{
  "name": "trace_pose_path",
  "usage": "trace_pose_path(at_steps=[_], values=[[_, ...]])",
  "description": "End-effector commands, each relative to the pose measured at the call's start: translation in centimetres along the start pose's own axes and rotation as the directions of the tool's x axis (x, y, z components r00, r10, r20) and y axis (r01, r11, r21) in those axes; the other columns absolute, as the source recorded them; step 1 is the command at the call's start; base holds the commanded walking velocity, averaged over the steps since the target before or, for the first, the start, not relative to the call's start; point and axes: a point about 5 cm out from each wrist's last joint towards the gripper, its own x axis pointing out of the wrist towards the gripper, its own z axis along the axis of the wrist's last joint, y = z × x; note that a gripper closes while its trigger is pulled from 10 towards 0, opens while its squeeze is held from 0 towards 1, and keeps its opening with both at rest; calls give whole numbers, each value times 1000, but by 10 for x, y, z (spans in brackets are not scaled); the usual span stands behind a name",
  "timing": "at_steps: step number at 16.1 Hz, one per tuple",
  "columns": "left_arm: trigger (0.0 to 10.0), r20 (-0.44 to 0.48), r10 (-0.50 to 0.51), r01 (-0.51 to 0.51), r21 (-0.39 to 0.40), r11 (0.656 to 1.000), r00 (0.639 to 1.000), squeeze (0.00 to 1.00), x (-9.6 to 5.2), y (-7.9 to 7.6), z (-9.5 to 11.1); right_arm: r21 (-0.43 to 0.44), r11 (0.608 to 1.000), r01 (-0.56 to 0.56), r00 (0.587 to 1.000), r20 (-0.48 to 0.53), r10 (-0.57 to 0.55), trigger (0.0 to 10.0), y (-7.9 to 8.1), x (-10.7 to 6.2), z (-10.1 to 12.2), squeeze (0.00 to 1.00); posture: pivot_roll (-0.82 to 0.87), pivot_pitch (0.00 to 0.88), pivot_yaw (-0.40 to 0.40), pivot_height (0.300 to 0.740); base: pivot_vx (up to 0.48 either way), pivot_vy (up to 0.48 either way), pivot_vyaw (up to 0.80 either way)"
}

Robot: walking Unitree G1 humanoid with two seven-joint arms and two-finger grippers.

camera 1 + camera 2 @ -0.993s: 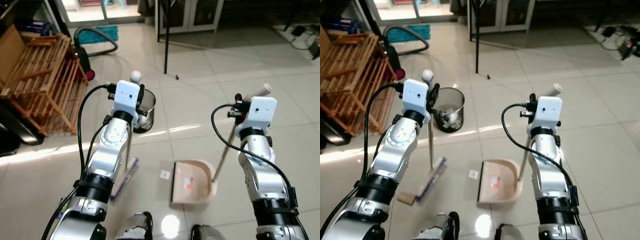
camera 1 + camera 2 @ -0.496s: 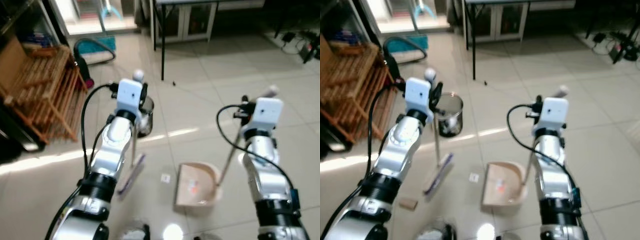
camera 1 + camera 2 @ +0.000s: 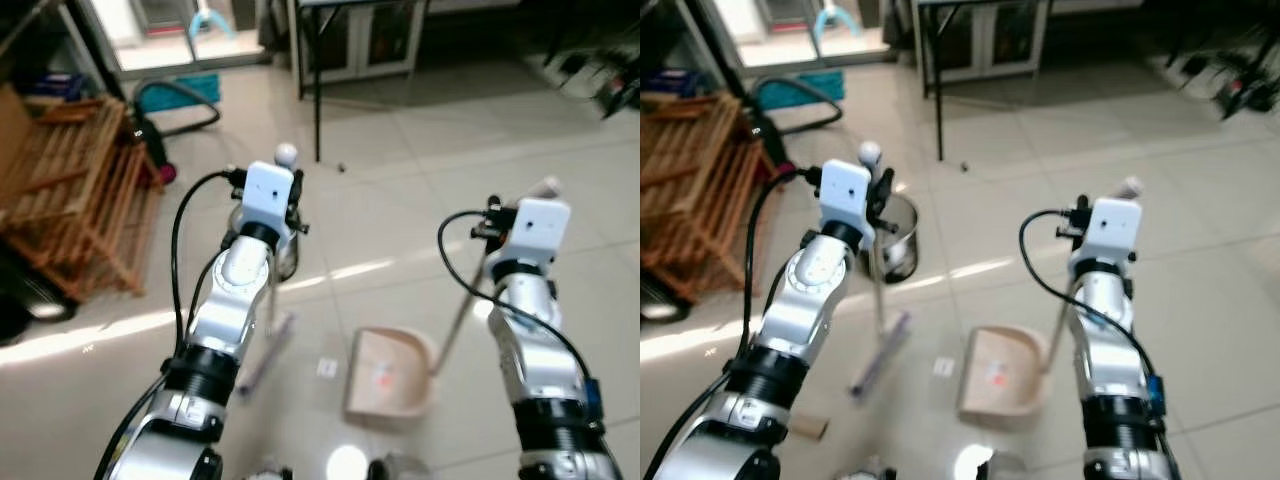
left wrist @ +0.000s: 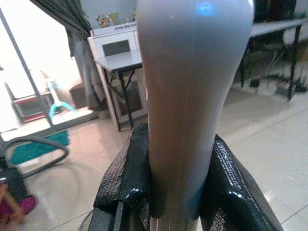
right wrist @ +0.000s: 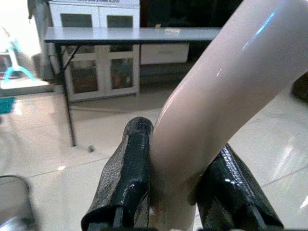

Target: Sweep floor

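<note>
Since a second ago your whole head view has slid, so that's the camera moving; against the floor the broom head [image 3: 880,353] sits about as far from the dustpan [image 3: 1002,374] as it did, with the brown scrap [image 3: 807,429] now at the lower left edge.

Everything's a little blurry, heads up. The small white paper bit [image 3: 943,368] lies on the tile between the broom head and the dustpan's open mouth, closer to the pan. An orange speck sits inside the pan, too smeared to name. The metal waste bin [image 3: 896,243] is half hidden behind your left arm.

Your left gripper [image 4: 168,183] is clamped on the broom handle [image 4: 187,86], black fingers [image 4: 126,178] hugging both sides. Your right gripper [image 5: 175,192] is squeezed onto the dustpan handle [image 5: 216,91], which leans toward the upper right of the frame.
</note>
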Motion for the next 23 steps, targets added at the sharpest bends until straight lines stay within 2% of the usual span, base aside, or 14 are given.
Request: trace_pose_path(at_steps=[1,6,10,13,15,19,20,21,23], values=[[10000,36,21,-22,24,999,999,0,1,9,6,18,1000,-14,999,48,13,10000,8,3,12,0,-32,94,39,740,386,0,0],[10000,30,23,-24,13,1000,999,0,2,6,5,15,1000,-3,999,48,3,10000,3,6,12,0,-26,110,34,740,382,0,0],[10000,23,43,-43,10,999,999,0,-2,9,1,23,1000,-10,999,51,9,10000,7,5,12,0,-22,124,37,740,0,0,0],[10000,24,98,-99,15,995,995,0,-4,15,-3,24,1000,8,999,44,-9,10000,6,4,10,0,-20,145,47,740,0,0,0],[10000,23,124,-124,-22,992,992,0,-6,16,-10,22,999,31,998,48,-32,10000,5,3,7,0,-25,175,59,740,0,0,0],[10000,39,101,-98,-76,992,994,0,-4,11,-13,18,999,33,998,59,-34,10000,4,5,5,0,-28,229,59,740,0,0,0],[10000,59,75,-69,-94,993,995,0,-3,6,-14,1,1000,24,997,67,-24,10000,6,3,4,0,-23,279,60,740,0,0,0],[10000,83,42,-32,-120,992,996,0,-2,0,-14,-23,1000,15,997,75,-14,10000,6,2,3,0,-14,291,59,740,0,0,0],[10000,103,28,-15,-125,992,994,0,1,-4,-12,-42,999,23,996,83,-19,10000,4,2,2,0,-6,313,69,740,0,0,0]])
